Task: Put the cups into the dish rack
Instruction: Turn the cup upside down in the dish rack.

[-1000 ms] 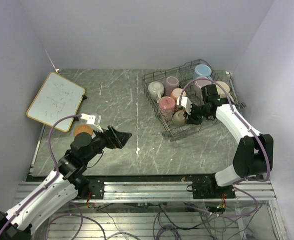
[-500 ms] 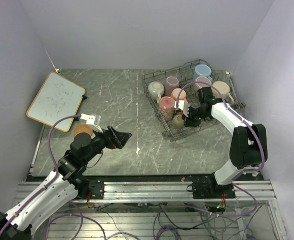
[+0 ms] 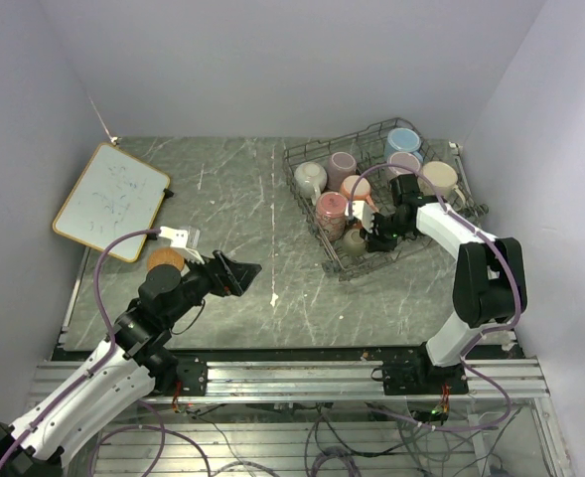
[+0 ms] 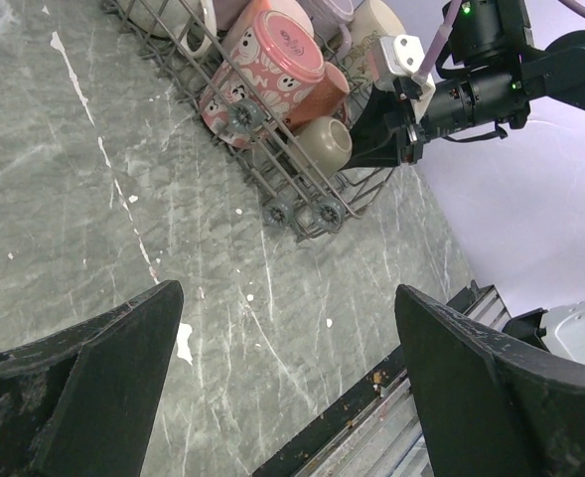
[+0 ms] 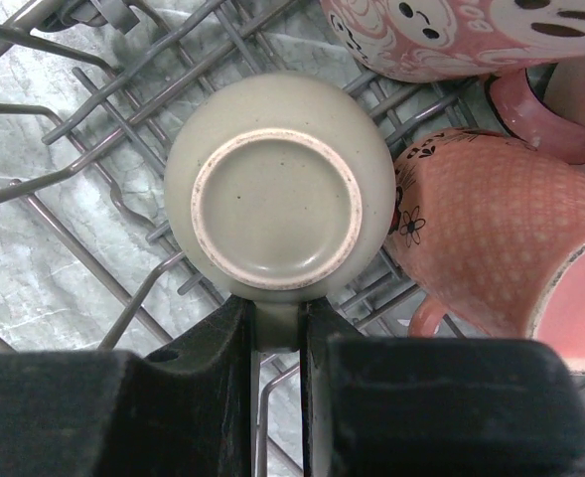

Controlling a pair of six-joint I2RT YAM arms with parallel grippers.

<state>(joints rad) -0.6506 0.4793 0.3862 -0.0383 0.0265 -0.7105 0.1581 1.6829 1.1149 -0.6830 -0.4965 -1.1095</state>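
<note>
The right arm stretches forward and bends left over the dish rack (image 3: 303, 202). The right gripper (image 5: 277, 320) is pinched on the handle of the small olive-brown mug (image 5: 277, 184), which lies near the rack's near edge, its glazed base facing the fingers, beside a pink floral mug (image 5: 481, 219). The left gripper (image 3: 242, 273) hangs wide open over the table (image 3: 232, 199), holding nothing.

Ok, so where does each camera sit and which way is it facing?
Top external: above and behind the robot, looking down on the table; left gripper open, right gripper in the rack.
Left wrist: on the left wrist, looking across at the rack's near corner; its open fingers frame the bottom.
Right wrist: on the right wrist, inside the rack, facing the base of the olive cup; its fingers shut on it.
Shared: all show the olive cup.
</note>
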